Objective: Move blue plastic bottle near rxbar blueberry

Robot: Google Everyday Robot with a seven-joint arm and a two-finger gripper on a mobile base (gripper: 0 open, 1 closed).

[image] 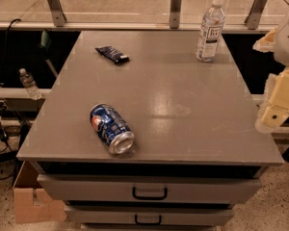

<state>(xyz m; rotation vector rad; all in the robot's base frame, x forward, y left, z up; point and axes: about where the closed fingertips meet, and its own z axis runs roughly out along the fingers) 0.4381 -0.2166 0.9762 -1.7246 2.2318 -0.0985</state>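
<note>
The blue plastic bottle (210,29) is a tall clear bottle with a white cap and a white label. It stands upright at the far right of the grey table top (183,105). The rxbar blueberry (112,54) is a small flat dark navy wrapper lying at the far left-centre of the table, well apart from the bottle. My gripper (274,110) is at the right edge of the view, a cream-coloured piece just beyond the table's right side. It is nearer than the bottle and holds nothing that I can see.
A blue soda can (111,129) lies on its side near the table's front left. A smaller bottle (29,84) stands off the table at the left. Drawers with handles (149,193) are under the top. A cardboard box (31,203) sits on the floor, with a railing behind.
</note>
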